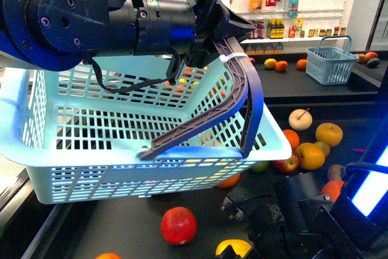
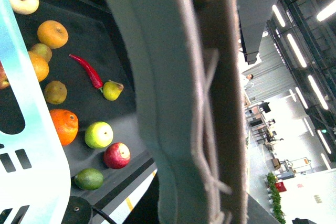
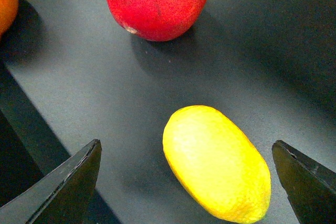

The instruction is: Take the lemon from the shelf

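The lemon [image 3: 218, 162] lies on the black shelf deck [image 3: 94, 93], bright yellow and oval. My right gripper [image 3: 186, 182] is open, with its two dark fingertips [image 3: 68, 179] on either side of the lemon and not touching it. In the front view the lemon [image 1: 233, 248] shows at the bottom edge, with the right arm [image 1: 303, 216] just right of it. My left gripper [image 1: 233, 31] is shut on the basket handle [image 1: 239, 98] and holds the pale blue basket [image 1: 36, 150] up in the air. The handle [image 2: 178, 103] runs down the middle of the left wrist view.
A red round fruit [image 3: 156, 1] lies just beyond the lemon, also in the front view [image 1: 178, 225]. An orange [image 3: 5, 1] sits at the deck's edge. Apples, oranges and a pear [image 1: 309, 144] lie to the right. A second blue basket [image 1: 330, 62] stands on the far deck.
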Tool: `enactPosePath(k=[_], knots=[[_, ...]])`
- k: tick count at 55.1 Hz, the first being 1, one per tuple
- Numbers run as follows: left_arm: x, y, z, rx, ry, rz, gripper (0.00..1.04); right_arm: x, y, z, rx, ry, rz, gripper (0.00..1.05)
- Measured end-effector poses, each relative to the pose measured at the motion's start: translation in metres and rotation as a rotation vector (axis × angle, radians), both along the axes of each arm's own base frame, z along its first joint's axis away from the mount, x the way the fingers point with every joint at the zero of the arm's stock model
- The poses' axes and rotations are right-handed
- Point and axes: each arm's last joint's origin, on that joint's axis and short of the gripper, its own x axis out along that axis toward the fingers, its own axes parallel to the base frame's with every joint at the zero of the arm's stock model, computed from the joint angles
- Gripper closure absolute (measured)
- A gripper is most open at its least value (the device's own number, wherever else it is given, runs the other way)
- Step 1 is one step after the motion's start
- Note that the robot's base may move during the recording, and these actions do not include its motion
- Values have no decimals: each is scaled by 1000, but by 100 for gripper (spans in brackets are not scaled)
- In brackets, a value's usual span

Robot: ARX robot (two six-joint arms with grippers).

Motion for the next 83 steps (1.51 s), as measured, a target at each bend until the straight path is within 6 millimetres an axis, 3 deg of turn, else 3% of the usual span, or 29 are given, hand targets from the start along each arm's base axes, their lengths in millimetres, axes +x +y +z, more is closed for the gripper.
enactPosePath(k=[25, 49, 65, 76, 83], knots=[[0, 0, 0, 0, 0, 1, 98, 23, 6, -20, -128, -44, 6, 7], [0, 0, 0, 0, 0, 2, 98, 20, 9, -34, -186, -39, 57, 7], [0, 0, 0, 0, 0, 1, 98, 22, 9, -33, -180, -66, 50, 44], [0, 0, 0, 0, 0, 2, 98, 20, 0, -31, -165, -64, -1, 51], [0, 0, 0, 0, 0, 2, 98, 21, -13, -16, -136, -76, -57, 52]])
